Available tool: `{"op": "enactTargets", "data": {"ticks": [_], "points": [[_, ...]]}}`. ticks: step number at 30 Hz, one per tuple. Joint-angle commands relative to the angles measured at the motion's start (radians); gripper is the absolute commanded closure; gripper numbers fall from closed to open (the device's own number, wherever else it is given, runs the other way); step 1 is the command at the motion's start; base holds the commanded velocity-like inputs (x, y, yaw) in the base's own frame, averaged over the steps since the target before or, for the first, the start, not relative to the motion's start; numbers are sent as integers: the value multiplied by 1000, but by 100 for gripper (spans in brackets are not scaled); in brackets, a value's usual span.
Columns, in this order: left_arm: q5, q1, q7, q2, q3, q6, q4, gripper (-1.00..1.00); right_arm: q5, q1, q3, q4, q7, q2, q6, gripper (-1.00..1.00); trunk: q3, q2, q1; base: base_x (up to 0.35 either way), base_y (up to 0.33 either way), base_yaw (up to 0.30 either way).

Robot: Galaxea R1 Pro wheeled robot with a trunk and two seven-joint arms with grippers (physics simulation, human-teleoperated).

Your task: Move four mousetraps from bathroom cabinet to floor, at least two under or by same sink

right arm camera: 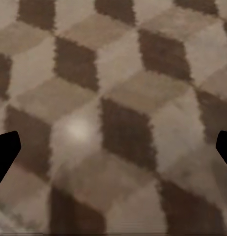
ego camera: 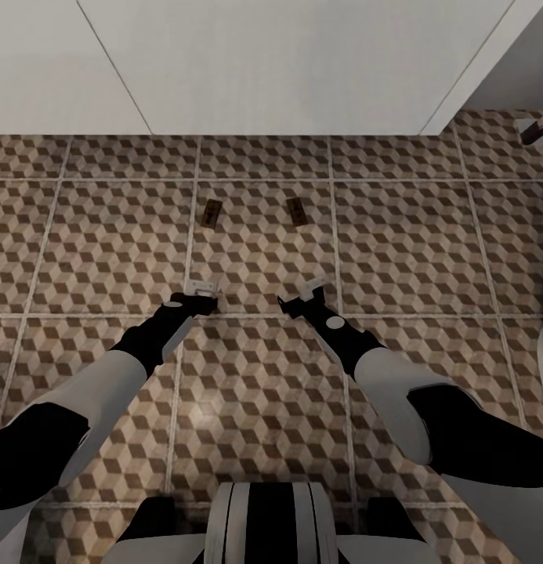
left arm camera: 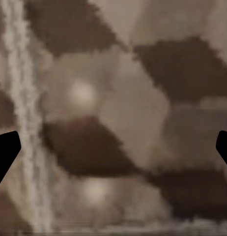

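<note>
Mousetraps lie two abreast on the bathroom floor (ego camera: 428, 235): the left mousetrap (ego camera: 211, 212) at about eleven o'clock from the picture's middle in the head view, the right mousetrap (ego camera: 296, 210) at about twelve to one o'clock, both flat on the cube-patterned tiles and apart from each other. They sit just short of a broad white surface (ego camera: 287, 63) that takes up the twelve o'clock band of the head view; it looks like the front of the white vanity, though no basin or tap shows, so I judge rather than see that the traps were set here to count as next to the sink.

Below them, the left gripper (ego camera: 200, 291) and the right gripper (ego camera: 304, 296) hover low over the tiles, each pointing toward twelve o'clock, each a little short of the trap ahead of it and touching neither. In both wrist views the dark fingers (left arm camera: 6, 147) and (right arm camera: 6, 150) stand at the far edges of the picture with only tile between them, so both pairs are spread wide and carry nothing. That posture fits a release just made, hands empty and clear of the boards.

At the two o'clock corner of the head view a small brown-and-white object (ego camera: 537, 128) shows at the edge, too cropped to name. With two traps down here, my reading is that half the job is done and the other two remain to be fetched from the cabinet.
</note>
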Motion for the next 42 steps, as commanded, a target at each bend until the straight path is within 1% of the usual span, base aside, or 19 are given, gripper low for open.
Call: {"op": "enactTargets", "data": {"ticks": [1, 22, 42], "points": [[10, 0, 9, 2, -8, 5, -3, -100, -2, -1, 5, 1, 0, 0, -2, -100, 0, 0, 0, -18, 0, 0], [10, 0, 9, 0, -8, 5, -3, -100, -2, -1, 5, 1, 0, 0, -4, -100, 0, 0, 0, -2, 0, 0], [11, 0, 10, -1, -8, 5, -2, -100, -2, -1, 5, 1, 0, 0, -4, -100, 77, 4, -9, 0, 0, 0]]}}
